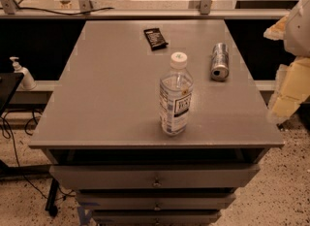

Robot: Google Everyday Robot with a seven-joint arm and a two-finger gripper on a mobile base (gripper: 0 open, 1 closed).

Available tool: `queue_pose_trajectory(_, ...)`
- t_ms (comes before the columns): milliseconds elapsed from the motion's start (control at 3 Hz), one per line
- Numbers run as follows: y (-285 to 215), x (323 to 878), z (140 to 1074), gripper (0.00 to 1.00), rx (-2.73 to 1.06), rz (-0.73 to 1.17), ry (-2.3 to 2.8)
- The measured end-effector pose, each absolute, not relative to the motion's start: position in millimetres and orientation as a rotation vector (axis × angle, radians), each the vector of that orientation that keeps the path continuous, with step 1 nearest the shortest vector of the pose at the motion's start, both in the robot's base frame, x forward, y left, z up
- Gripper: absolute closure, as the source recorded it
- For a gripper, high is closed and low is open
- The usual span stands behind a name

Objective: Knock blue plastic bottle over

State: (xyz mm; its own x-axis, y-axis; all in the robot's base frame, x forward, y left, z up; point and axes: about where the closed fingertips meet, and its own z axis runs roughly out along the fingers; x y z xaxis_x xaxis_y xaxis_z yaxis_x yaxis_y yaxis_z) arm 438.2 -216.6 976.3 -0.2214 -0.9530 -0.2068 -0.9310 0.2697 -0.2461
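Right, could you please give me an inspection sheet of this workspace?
Surface: grey cabinet top, drawers below.
Job's things: blue plastic bottle upright, capped, near the front edge.
Clutter: silver can on its side, right of the bottle; dark packet at the back.
Grippers: gripper beyond the top's right edge, apart from the bottle.
Cables: black cables on the floor, left.
Surroundings: white pump bottle on the left ledge; speckled floor.

The blue plastic bottle (176, 96) is clear, glossy ribbed plastic; the can (220, 61) shiny metal; the counter (111, 89) smooth, matt grey. The pincer (286, 91), at the right edge beside the counter, looks perhaps pale matt plastic.
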Motion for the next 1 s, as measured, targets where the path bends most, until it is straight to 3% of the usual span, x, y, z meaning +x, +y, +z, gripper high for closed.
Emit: queue_pose_trajectory(1000, -205.8, 439.0, 971.3, 0.0, -1.625, 0.001, 2.224)
